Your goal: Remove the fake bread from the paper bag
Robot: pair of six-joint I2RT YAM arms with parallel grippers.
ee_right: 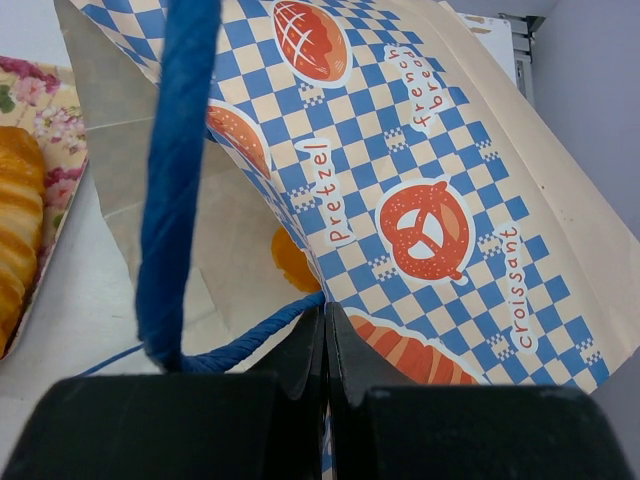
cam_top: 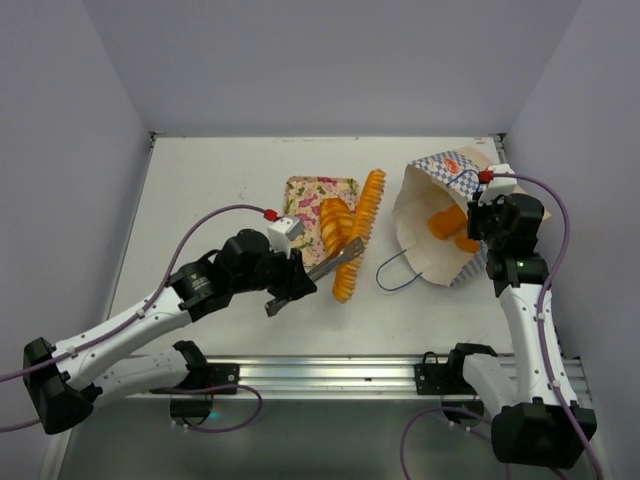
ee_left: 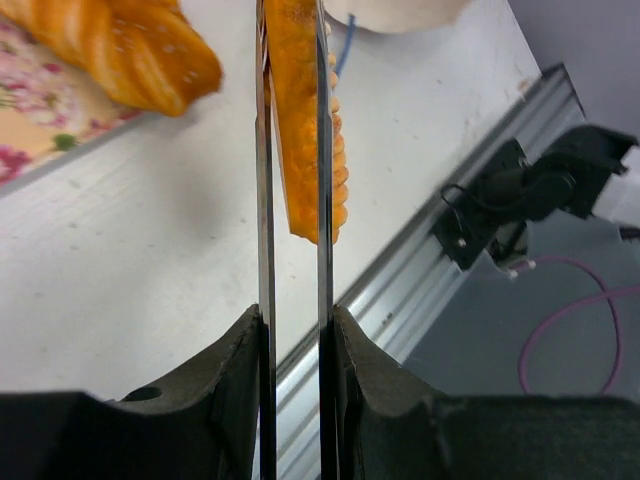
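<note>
Paper bag (ee_right: 470, 150): "pretzel", "french bread", "croissant"; right gripper (ee_right: 326, 330) pinches it, left gripper (cam_top: 310, 285) clamps fake bread (ee_left: 295, 120).

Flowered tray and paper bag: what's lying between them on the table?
In the top view, the left gripper holds a long ridged loaf above the tray's right edge. Past it, bare table runs to the paper bag's open mouth.

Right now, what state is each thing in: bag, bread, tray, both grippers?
paper bag: tipped over, mouth open.
bread in bag: not yet out.
left gripper: shut on a pastry.
right gripper: shut on the paper bag's rim.
tray: holds croissants.
long loaf: out, in the left gripper.
</note>
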